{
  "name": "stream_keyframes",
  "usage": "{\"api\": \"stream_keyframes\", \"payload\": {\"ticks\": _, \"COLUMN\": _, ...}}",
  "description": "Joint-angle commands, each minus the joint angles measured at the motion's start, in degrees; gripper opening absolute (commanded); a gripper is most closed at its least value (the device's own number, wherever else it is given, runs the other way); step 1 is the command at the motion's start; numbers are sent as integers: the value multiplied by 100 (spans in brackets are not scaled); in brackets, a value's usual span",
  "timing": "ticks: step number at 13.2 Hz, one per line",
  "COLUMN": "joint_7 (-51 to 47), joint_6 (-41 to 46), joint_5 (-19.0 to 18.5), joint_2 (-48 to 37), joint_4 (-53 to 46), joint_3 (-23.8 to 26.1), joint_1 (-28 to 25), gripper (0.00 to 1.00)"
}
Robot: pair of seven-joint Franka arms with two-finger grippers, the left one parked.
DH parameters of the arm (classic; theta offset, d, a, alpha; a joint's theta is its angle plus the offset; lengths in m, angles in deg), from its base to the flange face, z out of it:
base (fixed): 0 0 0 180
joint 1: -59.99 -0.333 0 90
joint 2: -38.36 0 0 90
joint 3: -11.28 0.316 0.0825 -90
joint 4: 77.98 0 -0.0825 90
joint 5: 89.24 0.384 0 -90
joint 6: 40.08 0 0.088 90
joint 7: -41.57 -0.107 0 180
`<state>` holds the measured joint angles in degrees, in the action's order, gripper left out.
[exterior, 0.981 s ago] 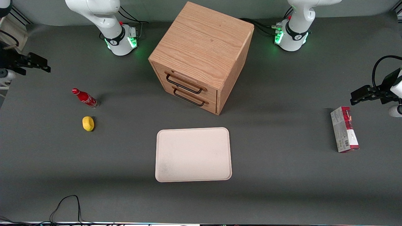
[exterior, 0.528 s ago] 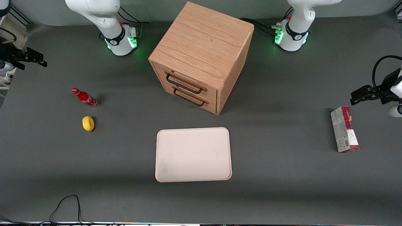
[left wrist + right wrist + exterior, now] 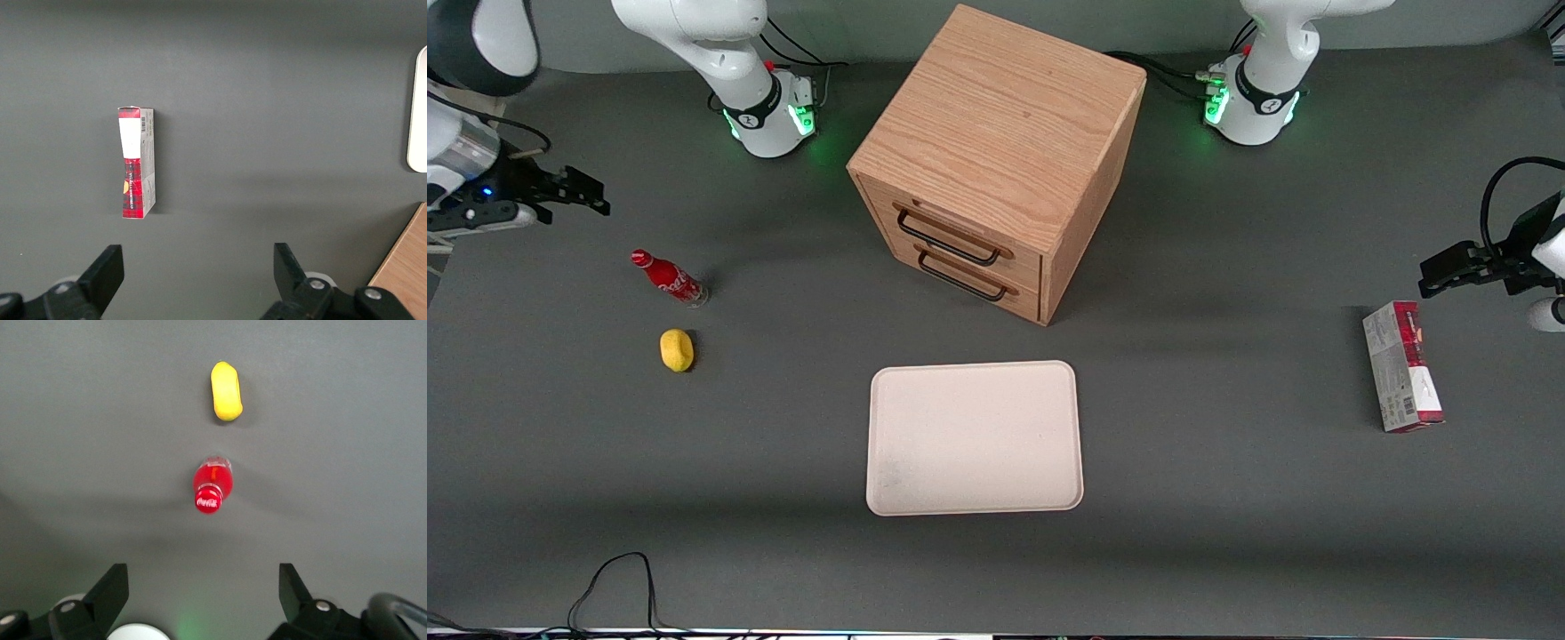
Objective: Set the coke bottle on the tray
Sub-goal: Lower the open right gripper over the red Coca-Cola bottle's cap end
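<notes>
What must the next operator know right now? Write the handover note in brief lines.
Tool: open, empty, above the table near the working arm's end, not touching anything.
Coke bottle: standing upright on the table, beside the yellow lemon-like object.
Tray: bare, in front of the wooden cabinet.
Done: nothing grasped yet.
Left: descend, grasp the bottle, carry it over, set it on the tray.

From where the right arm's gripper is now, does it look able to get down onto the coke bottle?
Probably yes. The gripper hangs open above the table, farther from the front camera than the upright coke bottle, with nothing between them. The yellow lemon-like object stands apart, nearer the camera.
</notes>
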<state>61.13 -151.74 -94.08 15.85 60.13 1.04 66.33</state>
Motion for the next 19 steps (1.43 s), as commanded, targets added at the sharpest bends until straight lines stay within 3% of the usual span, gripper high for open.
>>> {"api": "stream_keyframes", "payload": {"ticks": 1, "joint_7": -93, "joint_6": -986, "joint_5": -130, "joint_2": -175, "joint_4": 830, "joint_3": -47, "joint_1": -19, "gripper": 100}}
{"api": "stream_keyframes", "payload": {"ticks": 9, "joint_7": -93, "joint_6": -2710, "joint_5": -130, "joint_2": 677, "joint_4": 1455, "joint_3": -56, "joint_1": -19, "gripper": 99}}
{"api": "stream_keyframes", "payload": {"ticks": 16, "joint_7": -58, "joint_6": -2826, "joint_5": -130, "joint_2": 748, "joint_4": 1509, "joint_3": -56, "joint_1": 25, "gripper": 97}}
{"api": "stream_keyframes", "payload": {"ticks": 17, "joint_7": -49, "joint_6": -2809, "joint_5": -130, "joint_2": 713, "joint_4": 1509, "joint_3": -56, "joint_1": 25, "gripper": 26}}
{"api": "stream_keyframes", "payload": {"ticks": 18, "joint_7": 73, "joint_6": -2739, "joint_5": -130, "joint_2": 696, "joint_4": 1500, "joint_3": -65, "joint_1": 34, "gripper": 0}}
{"api": "stream_keyframes", "payload": {"ticks": 19, "joint_7": 109, "joint_6": -2712, "joint_5": -130, "joint_2": 695, "joint_4": 1500, "joint_3": -109, "joint_1": 25, "gripper": 0}}
